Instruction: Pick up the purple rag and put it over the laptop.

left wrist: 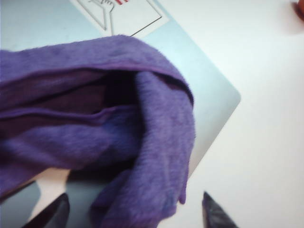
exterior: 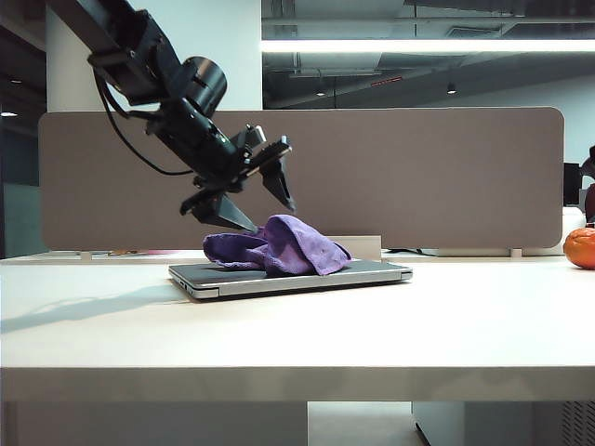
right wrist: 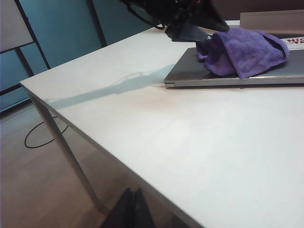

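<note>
The purple rag [exterior: 288,244] lies crumpled in a heap on the closed silver-grey laptop [exterior: 372,272], covering the lid's left and middle part. My left gripper [exterior: 272,218] hangs tilted just above the rag's left side, open. In the left wrist view its two dark fingertips [left wrist: 213,213] stand wide apart on either side of the rag [left wrist: 95,137], with the laptop [left wrist: 209,90] beneath. My right gripper [right wrist: 134,192] is shut and empty, off the table's near edge and far from the laptop [right wrist: 228,78] and rag [right wrist: 247,50].
The white table [exterior: 279,325] carries the laptop at its middle. An orange round object [exterior: 581,247] sits at the far right. A grey partition [exterior: 418,177] runs along the back edge. A sticker [left wrist: 128,16] marks the lid.
</note>
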{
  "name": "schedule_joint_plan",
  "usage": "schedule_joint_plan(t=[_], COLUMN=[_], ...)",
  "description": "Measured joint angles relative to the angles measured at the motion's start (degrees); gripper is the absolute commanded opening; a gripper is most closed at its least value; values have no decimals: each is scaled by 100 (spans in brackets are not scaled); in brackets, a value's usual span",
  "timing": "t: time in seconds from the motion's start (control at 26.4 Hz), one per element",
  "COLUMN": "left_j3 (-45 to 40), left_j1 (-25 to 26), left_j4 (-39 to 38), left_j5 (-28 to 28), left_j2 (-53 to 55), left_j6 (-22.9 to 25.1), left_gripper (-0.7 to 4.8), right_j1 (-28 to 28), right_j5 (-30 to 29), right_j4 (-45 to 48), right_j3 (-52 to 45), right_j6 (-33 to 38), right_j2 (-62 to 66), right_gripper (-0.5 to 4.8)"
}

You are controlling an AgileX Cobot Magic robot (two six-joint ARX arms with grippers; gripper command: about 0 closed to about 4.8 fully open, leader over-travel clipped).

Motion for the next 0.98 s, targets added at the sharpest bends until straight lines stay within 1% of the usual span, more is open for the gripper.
schedule_joint_plan(t=[0.11,0.19,0.3,0.34,0.42,0.45,0.64,0.72,0.79,0.98], left_j3=[0,0,0,-2,-2,-2,0,0,0,0], left_j1=[48,109,129,127,125,122,125,125,125,125], left_j4=[-271,-616,-997,-1108,-1176,-1189,-1228,-1318,-1449,-1698], left_j5=[-13,-70,-81,-81,-81,-81,-81,-87,-153,-372], left_j2=[-120,-267,-455,-542,-697,-767,-1187,-1318,-1471,-1834], left_j6=[46,131,151,151,227,297,695,879,1016,1314], left_gripper=[350,349,315,251,162,103,-6,-6,-6,-6], right_j1=[0,0,0,0,0,0,0,0,0,0], right_j5=[-2,-2,-2,2,7,7,7,26,168,951], right_j4=[0,0,2,2,9,15,168,219,280,308], right_j3=[0,0,0,0,0,0,0,0,0,0], right_j6=[0,0,0,0,0,0,2,0,0,-2], right_j2=[0,0,0,0,0,0,0,0,0,0], right_gripper=[22,22,22,22,22,22,22,22,22,22])
